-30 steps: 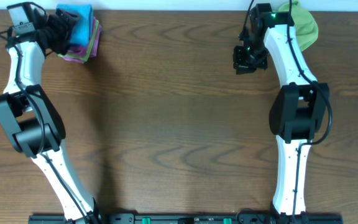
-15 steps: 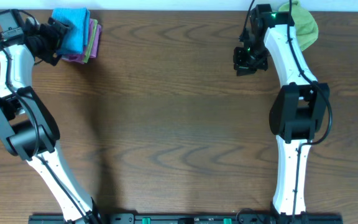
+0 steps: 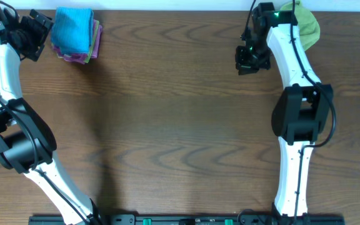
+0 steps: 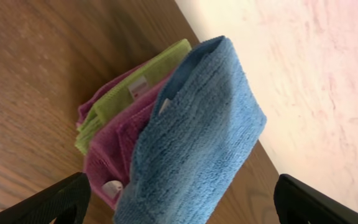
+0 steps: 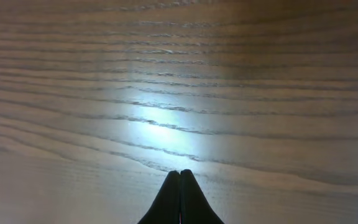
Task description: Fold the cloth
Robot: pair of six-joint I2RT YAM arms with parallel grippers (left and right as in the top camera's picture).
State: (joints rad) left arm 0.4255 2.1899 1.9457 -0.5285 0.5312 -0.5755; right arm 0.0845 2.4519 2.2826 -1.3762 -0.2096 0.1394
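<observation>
A folded blue cloth (image 3: 72, 26) lies on top of a stack of folded magenta and green cloths (image 3: 91, 39) at the table's far left; the left wrist view shows the blue cloth (image 4: 197, 130) over a magenta cloth (image 4: 114, 143) and a green one (image 4: 120, 102). My left gripper (image 3: 35, 31) is open and empty, just left of the stack, apart from it. A crumpled green cloth (image 3: 306, 26) lies at the far right behind the right arm. My right gripper (image 3: 250, 61) is shut and empty above bare wood (image 5: 180, 186).
The wooden table (image 3: 180, 125) ends at a pale wall along its far edge (image 4: 316, 74). The stack and the crumpled cloth both sit close to that edge. The arm bases stand at the front edge.
My left gripper has drawn back leftward off the stack, leaving the blue cloth lying on top. The right arm has not moved.
</observation>
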